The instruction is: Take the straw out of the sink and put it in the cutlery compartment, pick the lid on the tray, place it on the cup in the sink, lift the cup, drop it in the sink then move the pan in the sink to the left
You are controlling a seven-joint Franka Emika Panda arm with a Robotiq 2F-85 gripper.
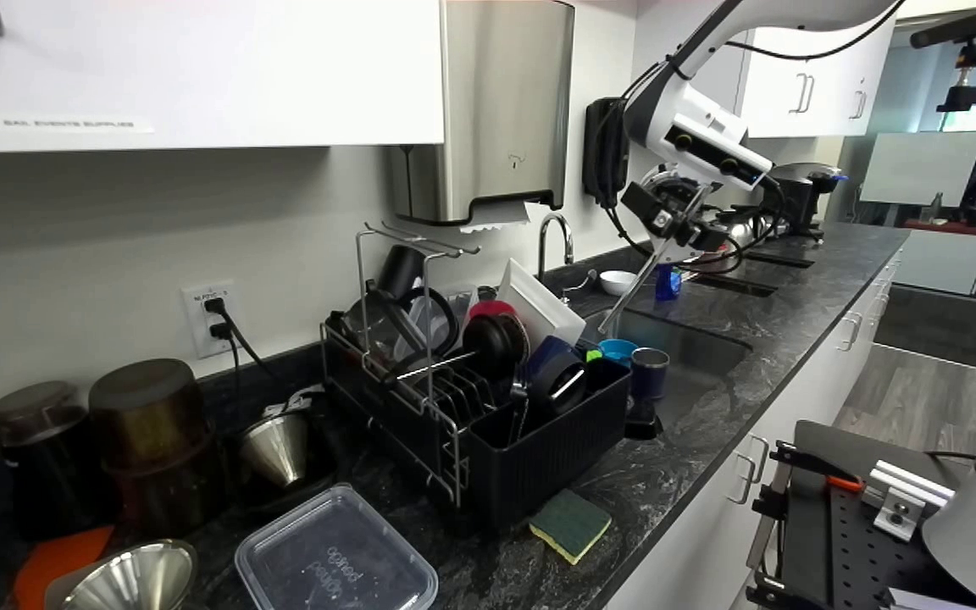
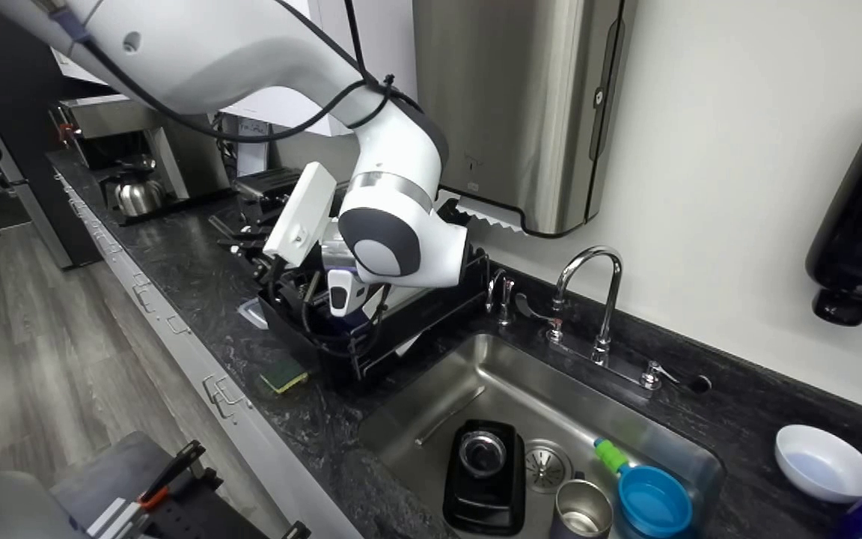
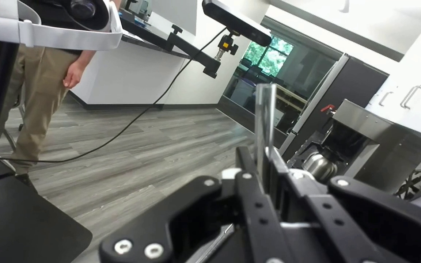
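The black claw (image 3: 263, 159) pinches a long, clear, slanting straw (image 3: 264, 126). Below the claw: a black, boxy cutlery compartment (image 1: 556, 449), its likely goal.

Ahead of the claw (image 3: 264, 159) I see greyish plank floor (image 3: 141, 146) running toward a window (image 3: 269, 60) bright with green, a tall dark panel (image 3: 349, 95) to the right of it. To the claw's left, a white counter block (image 3: 133, 76) stands well off. To the claw's right rises a white wall (image 1: 285, 203) with white cabinets (image 3: 397, 98); the dark marbled worktop (image 1: 835, 267) runs beneath. Behind the claw, I pick out a pale board (image 1: 920, 165).
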